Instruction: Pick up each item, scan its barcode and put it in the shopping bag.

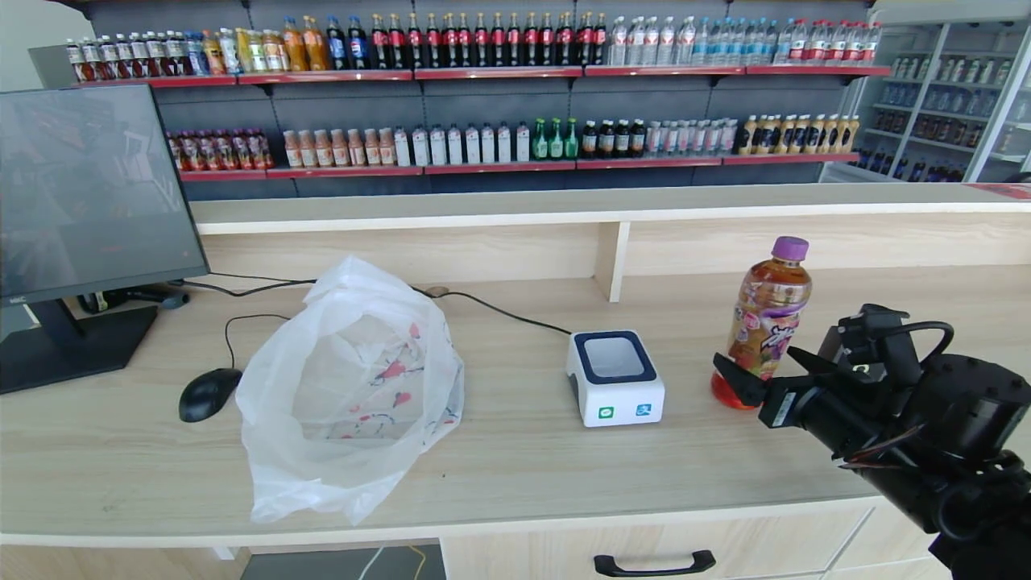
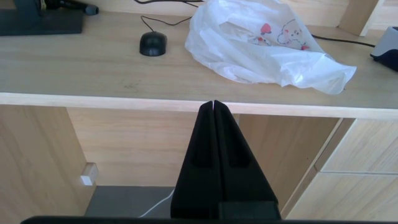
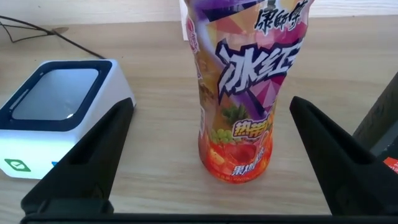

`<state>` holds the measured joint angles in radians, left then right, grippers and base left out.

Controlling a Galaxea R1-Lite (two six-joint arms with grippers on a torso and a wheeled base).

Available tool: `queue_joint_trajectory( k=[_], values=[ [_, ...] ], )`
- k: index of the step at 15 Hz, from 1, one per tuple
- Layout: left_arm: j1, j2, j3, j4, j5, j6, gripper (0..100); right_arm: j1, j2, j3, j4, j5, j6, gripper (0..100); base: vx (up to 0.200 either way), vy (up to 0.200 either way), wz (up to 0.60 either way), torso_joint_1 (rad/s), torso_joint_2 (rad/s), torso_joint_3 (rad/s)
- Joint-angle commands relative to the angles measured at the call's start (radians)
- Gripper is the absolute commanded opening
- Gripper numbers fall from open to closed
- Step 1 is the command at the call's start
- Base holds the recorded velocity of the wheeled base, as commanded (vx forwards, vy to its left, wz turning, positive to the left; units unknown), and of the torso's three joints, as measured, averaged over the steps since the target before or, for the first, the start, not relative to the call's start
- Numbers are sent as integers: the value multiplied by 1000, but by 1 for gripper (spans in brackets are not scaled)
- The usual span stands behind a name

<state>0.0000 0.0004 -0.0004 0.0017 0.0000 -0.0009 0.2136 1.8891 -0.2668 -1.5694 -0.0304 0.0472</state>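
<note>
Bottle (image 1: 769, 322) upright on counter (image 1: 523, 451), just right of scanner (image 1: 614, 387), standing just ahead of fingers of right gripper (image 3: 211, 102). Right gripper spread wide, gap either side of bottle (no contact seen), holding nothing. Left gripper (image 2: 213, 107) pressed closed, empty, short of counter edge.

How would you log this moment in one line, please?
pre-grasp | right gripper open, facing bottle | left gripper shut, short of counter
</note>
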Motion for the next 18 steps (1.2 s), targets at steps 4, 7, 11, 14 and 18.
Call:
queue_joint_trajectory(
  k=[4,7,11,14,18],
  values=[
    [0,0,-1,0,0,-1,0,-10,16,-43,-1,0,-6,100,0,0,0,0,0,0],
    [0,0,0,0,0,-1,0,-30,33,-71,-1,0,-26,100,0,0,0,0,0,0],
    [0,0,0,0,0,-1,0,-37,73,-114,-1,0,-44,100,0,0,0,0,0,0],
    [0,0,0,0,0,-1,0,-39,90,-146,-1,0,-43,100,0,0,0,0,0,0],
    [0,0,-1,0,0,-1,0,-39,133,-198,-1,1,-44,100,0,0,0,0,0,0]
  ],
)
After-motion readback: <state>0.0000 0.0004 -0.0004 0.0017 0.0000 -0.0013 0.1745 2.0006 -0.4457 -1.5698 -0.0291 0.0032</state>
